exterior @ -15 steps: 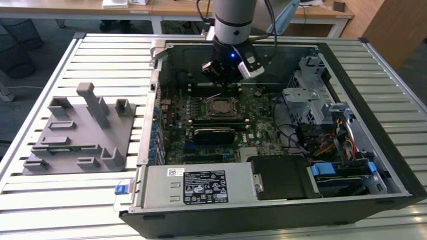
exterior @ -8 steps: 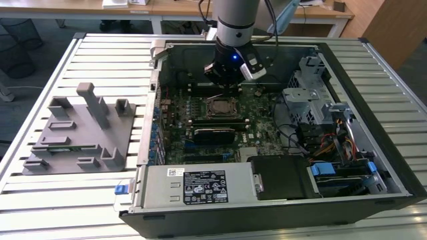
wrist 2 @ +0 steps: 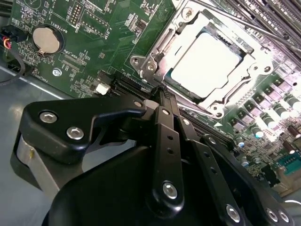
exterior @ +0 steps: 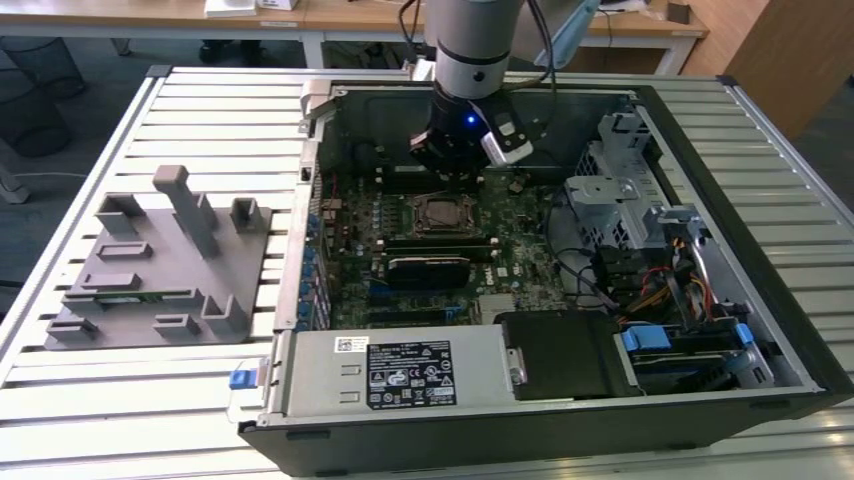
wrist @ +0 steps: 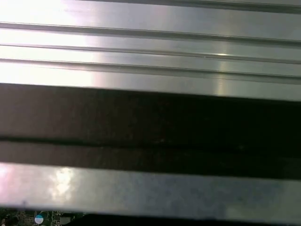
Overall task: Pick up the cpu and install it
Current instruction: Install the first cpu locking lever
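The cpu (wrist 2: 204, 63), a small square chip with a silver-grey top, lies flat inside the metal socket frame (wrist 2: 150, 61) on the green motherboard (wrist 2: 94, 52). In the exterior view the cpu (exterior: 438, 213) sits mid-board inside the open computer case (exterior: 747, 330). My gripper (exterior: 451, 172) hangs just behind the socket, a little above the board. In the second wrist view the gripper (wrist 2: 157, 94) has its black fingers drawn together beside the socket's corner, with nothing between them.
A grey fixture (exterior: 154, 270) holding a thin green memory stick (exterior: 134, 296) stands on the slatted table at the exterior view's left. Inside the case are the power supply (exterior: 400, 372), a black block (exterior: 567, 352), a drive cage (exterior: 621, 205) and cables (exterior: 654, 290).
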### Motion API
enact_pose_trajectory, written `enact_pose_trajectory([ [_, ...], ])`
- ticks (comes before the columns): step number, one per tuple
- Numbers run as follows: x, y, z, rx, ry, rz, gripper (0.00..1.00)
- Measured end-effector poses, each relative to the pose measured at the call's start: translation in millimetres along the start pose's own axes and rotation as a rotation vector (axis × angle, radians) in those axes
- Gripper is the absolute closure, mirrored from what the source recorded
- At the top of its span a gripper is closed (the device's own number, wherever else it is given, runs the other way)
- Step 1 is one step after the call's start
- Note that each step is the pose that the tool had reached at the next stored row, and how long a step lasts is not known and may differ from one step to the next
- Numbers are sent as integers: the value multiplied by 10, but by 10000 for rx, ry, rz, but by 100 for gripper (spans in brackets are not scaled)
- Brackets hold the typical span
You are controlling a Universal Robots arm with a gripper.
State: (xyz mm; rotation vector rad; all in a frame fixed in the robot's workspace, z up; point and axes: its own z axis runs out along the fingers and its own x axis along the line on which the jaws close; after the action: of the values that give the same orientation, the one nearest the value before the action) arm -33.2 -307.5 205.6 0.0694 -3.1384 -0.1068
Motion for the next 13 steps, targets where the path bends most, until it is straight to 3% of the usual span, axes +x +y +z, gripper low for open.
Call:
enact_pose_trajectory([
  [13,-12,-6,73,3,2,0,89],
])
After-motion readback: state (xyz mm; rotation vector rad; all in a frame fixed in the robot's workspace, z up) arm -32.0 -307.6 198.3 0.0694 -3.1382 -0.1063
